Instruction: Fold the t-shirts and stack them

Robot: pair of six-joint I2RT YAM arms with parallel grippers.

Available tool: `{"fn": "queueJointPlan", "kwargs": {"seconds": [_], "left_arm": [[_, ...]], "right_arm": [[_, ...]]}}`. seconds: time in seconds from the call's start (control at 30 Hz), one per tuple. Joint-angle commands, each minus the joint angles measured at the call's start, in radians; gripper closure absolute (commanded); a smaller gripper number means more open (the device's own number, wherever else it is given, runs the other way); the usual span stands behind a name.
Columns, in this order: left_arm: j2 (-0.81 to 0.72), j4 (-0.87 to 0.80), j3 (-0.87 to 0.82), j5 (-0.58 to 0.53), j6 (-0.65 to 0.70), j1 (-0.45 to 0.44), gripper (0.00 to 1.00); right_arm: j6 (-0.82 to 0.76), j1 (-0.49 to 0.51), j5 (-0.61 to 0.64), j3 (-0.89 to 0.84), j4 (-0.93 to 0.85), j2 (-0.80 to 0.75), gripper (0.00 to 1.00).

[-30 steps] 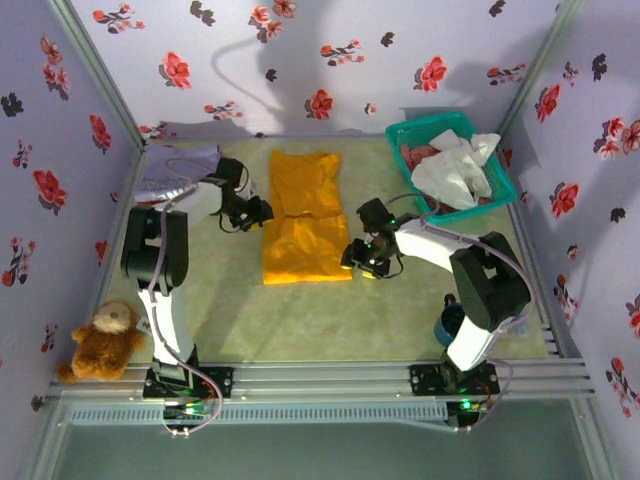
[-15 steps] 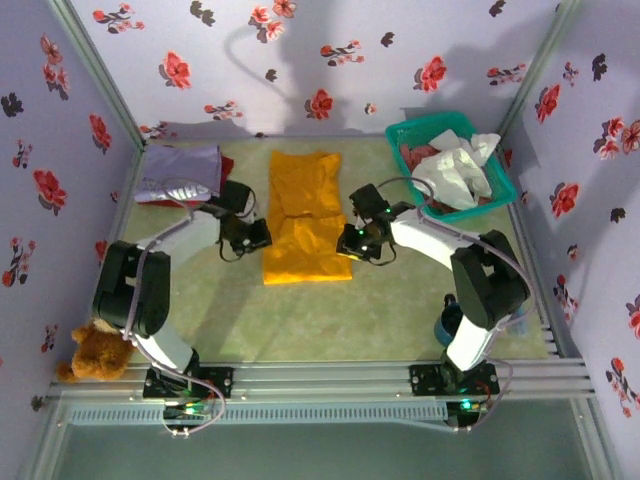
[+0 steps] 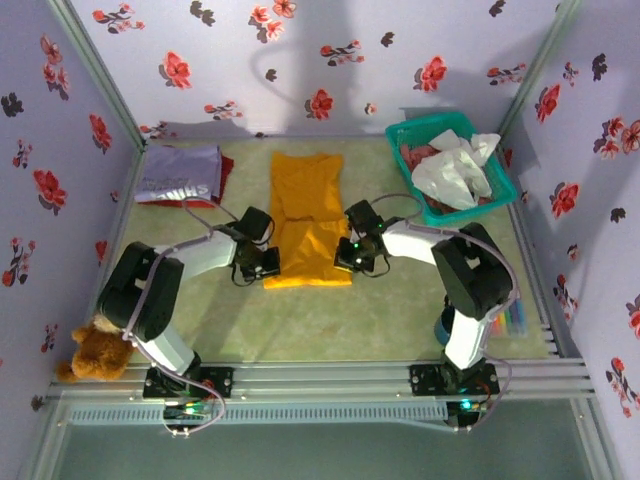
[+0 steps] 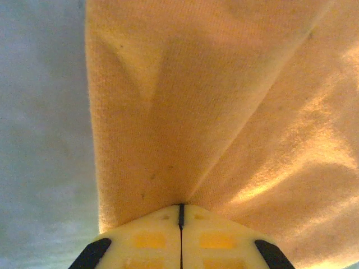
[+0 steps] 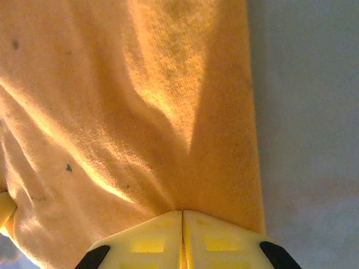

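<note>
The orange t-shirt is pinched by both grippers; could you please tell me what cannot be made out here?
- Top view: the orange t-shirt's pinched side edges, hidden under the left gripper and right gripper.
- Wrist views: how many cloth layers each shut gripper pinches; the cloth vanishes between the fingers.
- Top view: the lavender t-shirt's lettering, too small to read.
- Top view: how many shirts fill the teal basket; they overlap.

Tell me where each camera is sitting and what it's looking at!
Top external: high above and behind the arms, looking down at the table; both arms show, left gripper and right gripper at the orange t-shirt.
Left wrist: on the left arm, looking along its shut fingers at the pinched orange cloth.
Right wrist: on the right arm, same, shut fingers pinching the shirt's other edge.
Shared: all three see the orange t-shirt.
</note>
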Motion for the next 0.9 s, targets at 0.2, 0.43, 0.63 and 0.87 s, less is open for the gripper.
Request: {"fn": "queueJointPlan", "kwargs": {"seconds": [0.2, 0.43, 0.63, 0.87], "left_arm": [[-0.183, -0.109, -0.206, -0.054, -0.196, -0.200, 0.92], [-0.364, -0.187, -0.245, -0.072, -0.296, -0.327, 0.73], [-0.474, -0.322, -0.162, -0.097, -0.299, -0.373, 0.65], [-0.424, -0.328, -0.201, -0.078, -0.274, -0.367, 0.56]], "right_arm": [[0.258, 0.180, 0.111, -0.375, -0.135, -0.344, 0.82], [0.331, 0.185, 0.171, -0.505, -0.281, -0.737, 0.74], [0.391, 0.187, 0.159, -0.529, -0.381, -0.942, 0.67], [0.437, 0.210, 0.101, -0.576, -0.286, -0.954, 0.53]]}}
